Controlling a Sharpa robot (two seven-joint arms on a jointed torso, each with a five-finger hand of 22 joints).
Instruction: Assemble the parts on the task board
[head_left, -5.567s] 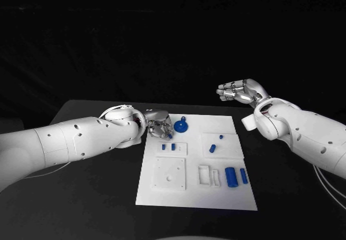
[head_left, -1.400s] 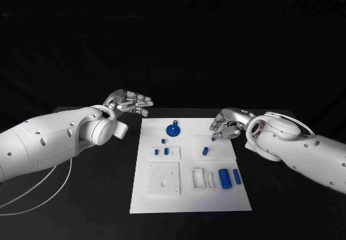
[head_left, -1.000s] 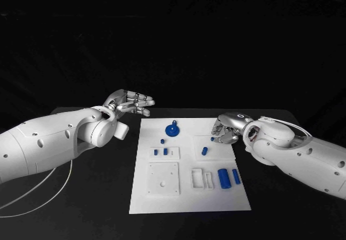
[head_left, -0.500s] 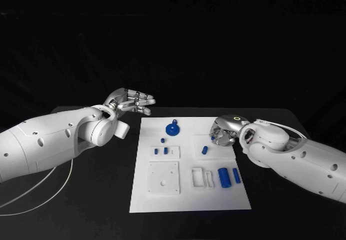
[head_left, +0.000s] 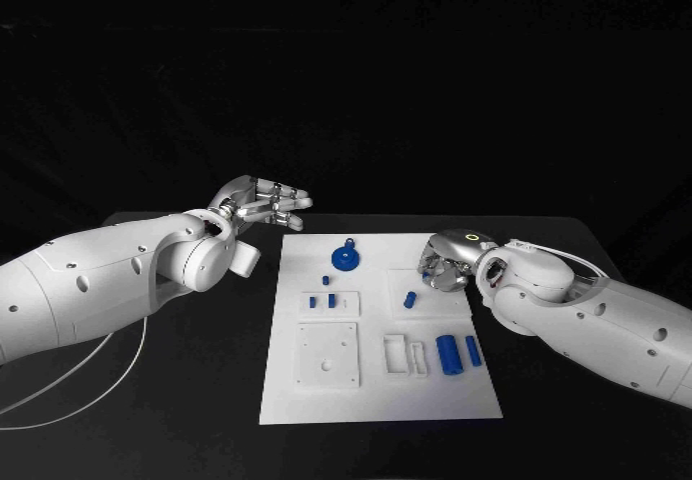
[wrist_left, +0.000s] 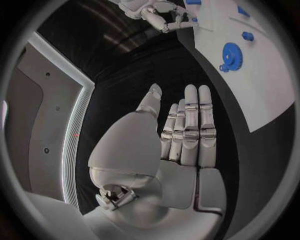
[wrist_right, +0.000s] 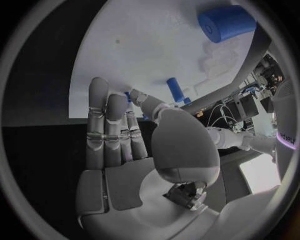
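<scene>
Head view: task board (head_left: 378, 400) carries blue parts (head_left: 447, 355); left hand (head_left: 264, 204) fingers apart, right hand (head_left: 441, 267) seemingly pinching one

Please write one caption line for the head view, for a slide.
Right hand reaches down at the task board right edge near small blue parts; left hand hovers open beyond its far-left corner.
</scene>
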